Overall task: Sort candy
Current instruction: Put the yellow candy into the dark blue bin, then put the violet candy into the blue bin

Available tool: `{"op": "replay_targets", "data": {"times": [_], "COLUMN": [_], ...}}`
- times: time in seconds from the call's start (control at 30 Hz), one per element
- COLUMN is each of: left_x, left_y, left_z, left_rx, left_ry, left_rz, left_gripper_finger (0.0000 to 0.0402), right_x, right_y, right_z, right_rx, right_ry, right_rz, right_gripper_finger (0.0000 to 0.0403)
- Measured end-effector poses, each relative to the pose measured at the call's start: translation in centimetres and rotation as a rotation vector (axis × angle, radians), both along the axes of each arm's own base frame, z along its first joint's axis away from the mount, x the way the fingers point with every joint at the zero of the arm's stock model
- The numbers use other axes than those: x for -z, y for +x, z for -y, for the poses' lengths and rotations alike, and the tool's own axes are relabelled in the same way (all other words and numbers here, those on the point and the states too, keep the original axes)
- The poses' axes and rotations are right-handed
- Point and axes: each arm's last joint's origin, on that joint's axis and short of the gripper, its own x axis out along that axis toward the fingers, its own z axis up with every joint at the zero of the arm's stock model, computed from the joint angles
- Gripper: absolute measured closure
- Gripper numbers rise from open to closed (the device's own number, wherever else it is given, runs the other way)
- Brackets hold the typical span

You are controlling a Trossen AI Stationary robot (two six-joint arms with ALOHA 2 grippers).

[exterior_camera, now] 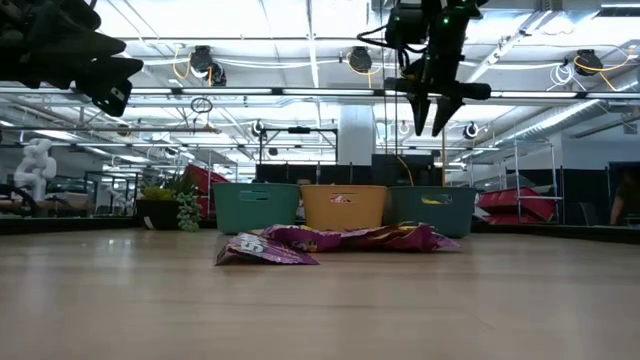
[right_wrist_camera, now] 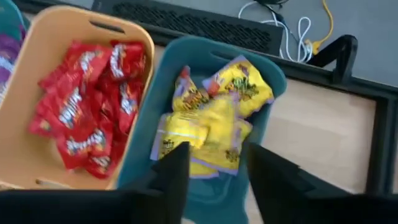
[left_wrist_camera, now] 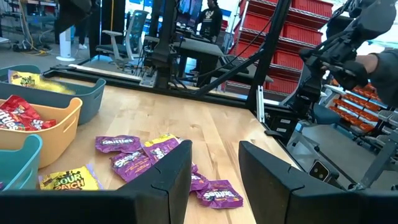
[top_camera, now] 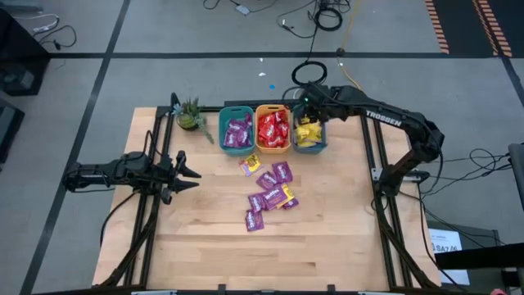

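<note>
Loose candy lies flat on the table's middle: several purple packets [top_camera: 270, 192] [left_wrist_camera: 127, 155] and two yellow packets [top_camera: 250, 164] [left_wrist_camera: 68, 180]. Along the far edge stand three bins: a teal bin with purple packets [top_camera: 237, 131], an orange bin with red packets [top_camera: 273, 129] [right_wrist_camera: 87, 99], and a teal bin with yellow packets [top_camera: 309, 135] [right_wrist_camera: 211, 124]. My right gripper [top_camera: 307, 115] [exterior_camera: 432, 115] [right_wrist_camera: 214, 162] hangs open and empty above the yellow-filled bin. My left gripper [top_camera: 192, 174] [left_wrist_camera: 214, 168] is open, raised over the table's left side, pointing toward the loose packets.
A small potted plant [top_camera: 191, 116] [exterior_camera: 165, 205] stands at the far left, beside the bins. Bare wood spreads over the near half of the table [top_camera: 270, 254]. Black frame rails [top_camera: 372, 172] run along the left and right edges.
</note>
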Motion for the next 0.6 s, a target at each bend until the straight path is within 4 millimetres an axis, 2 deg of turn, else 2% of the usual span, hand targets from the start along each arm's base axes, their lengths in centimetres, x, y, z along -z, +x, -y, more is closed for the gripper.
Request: {"op": "replay_targets", "data": {"times": [0.13, 0.27, 0.4, 0.6], "left_x": [0.00, 0.00, 0.00, 0.00], "left_y": [0.00, 0.00, 0.00, 0.00], "left_z": [0.00, 0.00, 0.00, 0.00], "left_rx": [0.000, 0.000, 0.000, 0.000], "left_ry": [0.000, 0.000, 0.000, 0.000], "left_rz": [0.000, 0.000, 0.000, 0.000], "left_gripper_finger": [0.0259, 0.0259, 0.0259, 0.0259], "right_x": [0.14, 0.14, 0.14, 0.14], "right_y": [-0.44, -0.47, -0.46, -0.46], "right_z": [-0.02, -0.02, -0.03, -0.03], "right_rx": [0.000, -0.023, -0.033, -0.033], "right_ry": [0.018, 0.011, 0.010, 0.011], "right_rz": [-0.042, -0.060, -0.065, -0.065], "right_gripper_finger": [0.0197, 0.0162, 0.0146, 0.0146]}}
